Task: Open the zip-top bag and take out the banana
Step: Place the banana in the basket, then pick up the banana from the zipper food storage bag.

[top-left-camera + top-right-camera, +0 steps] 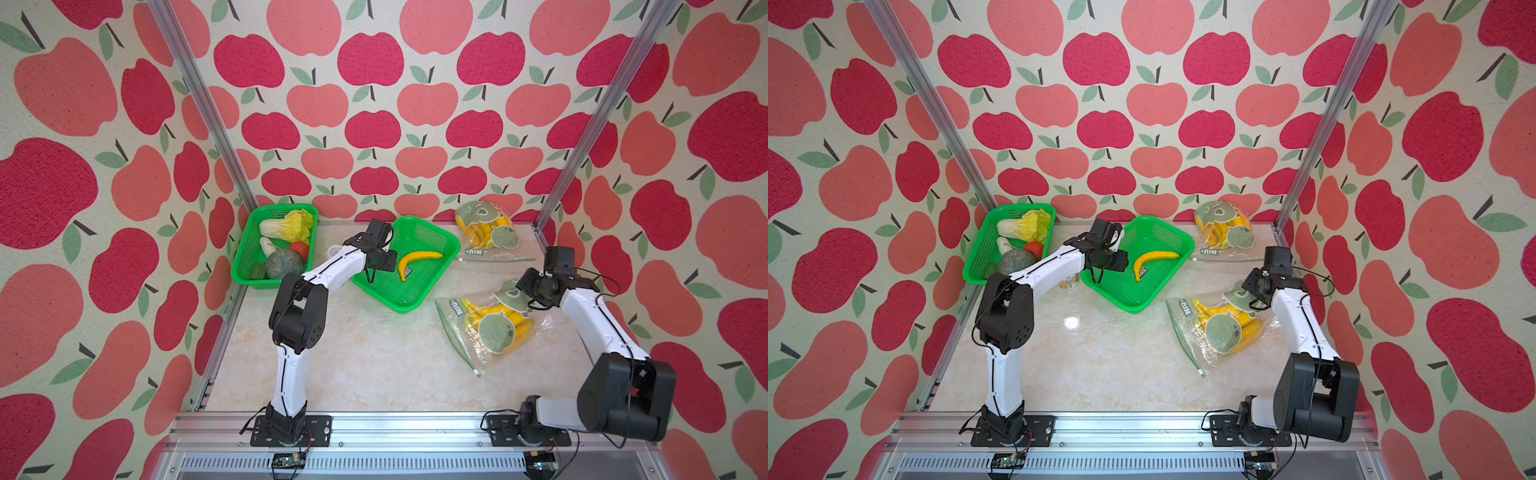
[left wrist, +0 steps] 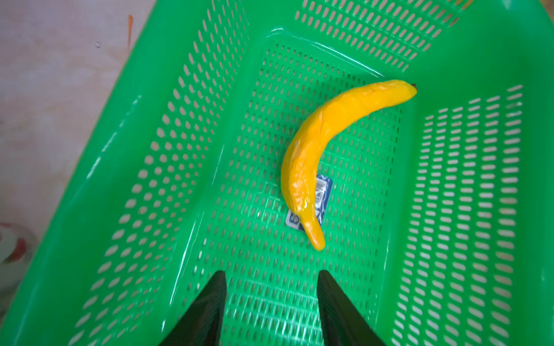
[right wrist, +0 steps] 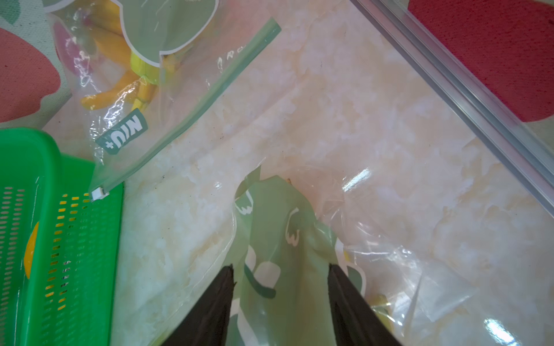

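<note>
While the banana is lying loose in the basket just ahead of the empty, open-jawed left tool, the right tool is straddling the bag without clamping it, so the release step seems to be finishing and both tools are needing only to lift clear.

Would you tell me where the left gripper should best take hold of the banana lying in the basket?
Probably the thick middle of the banana, from straight above, jaws across its width: it lies flat on the basket floor, and its stem end tapers thin.
</note>
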Tool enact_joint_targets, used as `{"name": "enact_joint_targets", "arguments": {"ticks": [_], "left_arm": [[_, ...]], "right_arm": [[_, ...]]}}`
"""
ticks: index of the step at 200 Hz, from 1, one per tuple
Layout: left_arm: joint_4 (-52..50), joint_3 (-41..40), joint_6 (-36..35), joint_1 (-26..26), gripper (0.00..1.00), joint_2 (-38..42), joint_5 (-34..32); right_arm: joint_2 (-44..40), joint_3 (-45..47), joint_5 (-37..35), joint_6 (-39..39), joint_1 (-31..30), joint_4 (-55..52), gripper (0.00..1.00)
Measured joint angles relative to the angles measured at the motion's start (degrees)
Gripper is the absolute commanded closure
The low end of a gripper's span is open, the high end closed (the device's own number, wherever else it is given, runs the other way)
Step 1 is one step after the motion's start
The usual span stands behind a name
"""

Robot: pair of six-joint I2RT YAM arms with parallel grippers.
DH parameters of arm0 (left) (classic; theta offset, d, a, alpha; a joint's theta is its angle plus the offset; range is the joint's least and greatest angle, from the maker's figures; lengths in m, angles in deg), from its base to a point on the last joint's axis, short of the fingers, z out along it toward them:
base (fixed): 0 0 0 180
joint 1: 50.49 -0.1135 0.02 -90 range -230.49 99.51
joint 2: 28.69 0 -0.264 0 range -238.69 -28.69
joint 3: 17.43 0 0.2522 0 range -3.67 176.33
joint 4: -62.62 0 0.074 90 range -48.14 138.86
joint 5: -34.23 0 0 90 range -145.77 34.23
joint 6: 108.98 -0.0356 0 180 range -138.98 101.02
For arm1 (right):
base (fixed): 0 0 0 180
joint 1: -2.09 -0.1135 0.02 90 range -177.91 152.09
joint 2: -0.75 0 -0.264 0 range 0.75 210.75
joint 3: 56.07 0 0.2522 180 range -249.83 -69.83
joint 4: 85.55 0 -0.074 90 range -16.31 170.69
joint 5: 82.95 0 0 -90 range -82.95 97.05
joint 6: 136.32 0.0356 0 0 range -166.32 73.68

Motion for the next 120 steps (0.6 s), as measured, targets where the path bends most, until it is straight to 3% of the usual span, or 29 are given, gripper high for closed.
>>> {"name": "enact_joint_targets", "arguments": {"ticks": [26,50,79,120], "left_arm": [[7.63,-14.73,-1.75,8.26,0.37,17.2,-2.38],[14.36,-24.22,-1.51,17.86,0.37,24.65,-0.76],[19.39,-31.58,0.81,24.37,0.37,21.9,1.95],[23.08,-32.22,4.74,28.02,0.37,12.09,4.57]], "right_arm": [[-1.46,0.0,-0.42,-0.39,0.04,-1.16,0.42],[-2.67,1.6,0.42,-0.42,0.04,-1.92,0.4],[-6.88,4.83,2.86,-0.39,0.92,-3.98,0.39],[-12.68,8.9,5.2,-0.42,4.11,-5.49,0.38]]}}
